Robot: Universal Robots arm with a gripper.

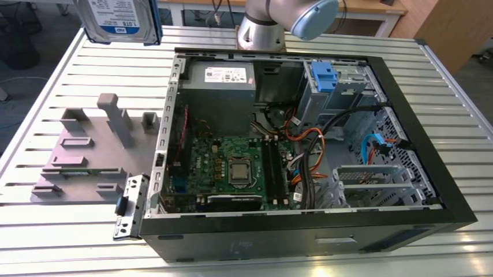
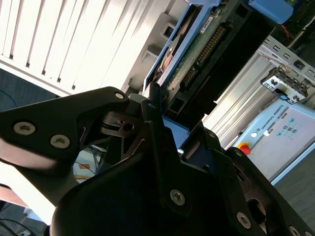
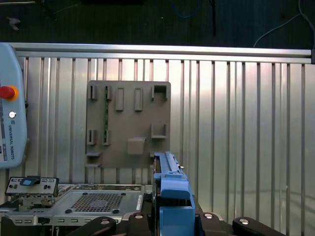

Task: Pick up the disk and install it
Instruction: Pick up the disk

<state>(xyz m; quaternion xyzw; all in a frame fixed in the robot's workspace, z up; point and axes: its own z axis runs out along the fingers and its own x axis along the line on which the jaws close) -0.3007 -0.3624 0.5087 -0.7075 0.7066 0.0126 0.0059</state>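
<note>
The disk (image 1: 119,18), a silver drive in a blue carrier, is hanging in the air at the upper left of the exterior view, above the slatted tabletop (image 1: 54,75) and outside the open computer case (image 1: 308,234). The gripper (image 3: 173,220) is gripping it by the edge, its black fingers (image 2: 153,105) closing tightly on the carrier. A grey fixture plate (image 1: 85,158) is lying at the frame's left, beside the case.
</note>
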